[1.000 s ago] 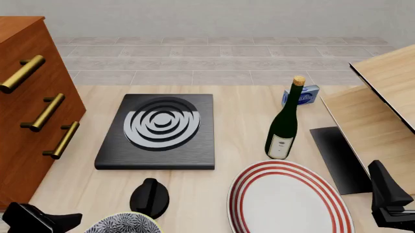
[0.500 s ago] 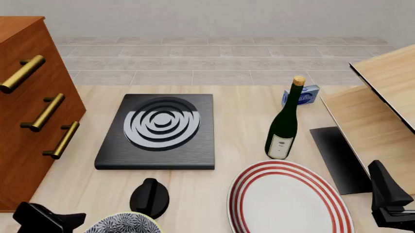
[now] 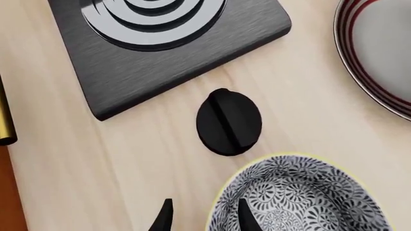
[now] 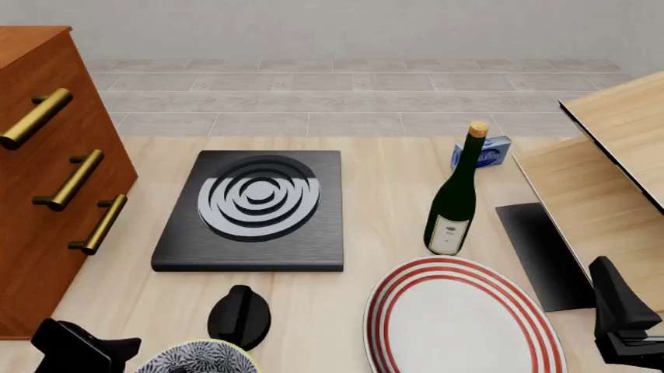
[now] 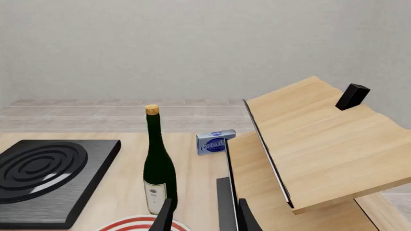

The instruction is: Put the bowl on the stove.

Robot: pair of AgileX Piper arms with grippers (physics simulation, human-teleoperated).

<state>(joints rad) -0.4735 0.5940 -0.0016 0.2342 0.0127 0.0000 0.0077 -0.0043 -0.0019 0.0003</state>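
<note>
Now the left end effector is straddling the near-left rim of the bowl, one finger inside and one outside, spread fairly narrow and not yet closed on it. Compared with the earlier front views, the left arm is sitting further right, closer to the bowl, so the grasp is looking imminent. The bowl is sitting at the counter's near edge, just beside the black knob, with the stove farther away. The right end effector is idling, fingers apart, empty.

A green wine bottle stands behind the red-ringed plate.
</note>
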